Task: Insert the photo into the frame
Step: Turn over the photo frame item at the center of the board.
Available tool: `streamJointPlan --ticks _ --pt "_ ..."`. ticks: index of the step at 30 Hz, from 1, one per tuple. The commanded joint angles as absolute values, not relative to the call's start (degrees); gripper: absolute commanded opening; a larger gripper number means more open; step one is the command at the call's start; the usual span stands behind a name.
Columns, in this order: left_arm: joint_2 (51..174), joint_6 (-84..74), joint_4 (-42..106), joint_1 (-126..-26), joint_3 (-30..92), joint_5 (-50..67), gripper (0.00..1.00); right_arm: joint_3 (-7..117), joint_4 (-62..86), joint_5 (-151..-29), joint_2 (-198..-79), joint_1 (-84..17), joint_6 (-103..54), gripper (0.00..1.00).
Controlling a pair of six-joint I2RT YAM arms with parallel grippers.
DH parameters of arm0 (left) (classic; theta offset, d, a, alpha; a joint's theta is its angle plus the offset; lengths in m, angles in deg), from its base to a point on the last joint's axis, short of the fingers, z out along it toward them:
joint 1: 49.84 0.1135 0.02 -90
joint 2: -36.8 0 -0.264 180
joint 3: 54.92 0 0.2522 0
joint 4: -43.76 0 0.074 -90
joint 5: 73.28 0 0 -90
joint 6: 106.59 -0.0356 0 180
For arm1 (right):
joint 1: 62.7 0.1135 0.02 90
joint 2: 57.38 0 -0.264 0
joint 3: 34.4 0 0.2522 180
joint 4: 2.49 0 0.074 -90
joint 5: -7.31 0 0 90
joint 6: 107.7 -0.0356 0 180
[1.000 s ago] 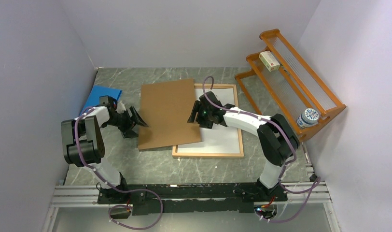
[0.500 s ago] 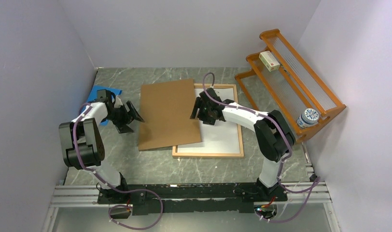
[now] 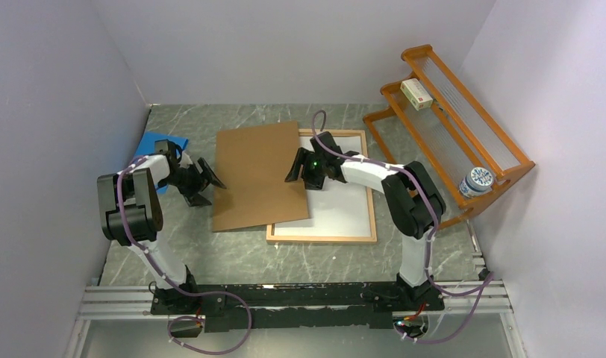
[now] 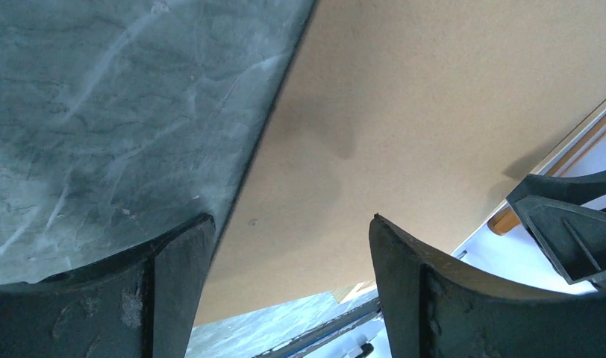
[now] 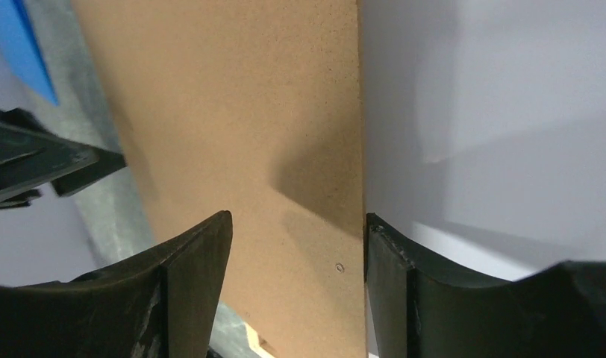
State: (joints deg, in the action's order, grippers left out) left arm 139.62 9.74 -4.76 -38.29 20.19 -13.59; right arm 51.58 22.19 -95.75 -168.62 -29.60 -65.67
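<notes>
Currently the frame lies flat on the surface and holds the photo, white side up. A hardboard panel overlaps their left part. My left gripper is spread at the panel's left edge, and my right gripper is spread over its right edge. Farther off, the rack holds a box and a jar. Since a second ago my right gripper has edged slightly farther away. The panel has shifted slightly to the left.

Backing panel over left part of frame, sheet far left, rack right
</notes>
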Motion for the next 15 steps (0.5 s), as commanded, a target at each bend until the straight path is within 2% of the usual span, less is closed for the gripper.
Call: streamJointPlan --ticks 1,8,12,15 --pt "140.77 9.77 -3.07 -38.5 20.79 -14.59 0.81 50.59 12.22 -104.49 -165.37 -29.92 -65.95 0.65" --pt "139.96 9.86 -2.68 -38.5 20.32 -15.86 0.81 48.02 6.19 -109.1 -160.65 -29.95 -64.86 0.47" --pt "139.65 9.73 -2.94 -38.46 20.27 -15.81 0.81 46.38 2.01 -112.52 -160.43 -29.97 -65.02 0.28" --pt "139.15 9.54 -3.35 -38.5 20.35 -15.39 0.81 44.92 -1.22 -114.99 -160.02 -29.98 -65.28 0.21"
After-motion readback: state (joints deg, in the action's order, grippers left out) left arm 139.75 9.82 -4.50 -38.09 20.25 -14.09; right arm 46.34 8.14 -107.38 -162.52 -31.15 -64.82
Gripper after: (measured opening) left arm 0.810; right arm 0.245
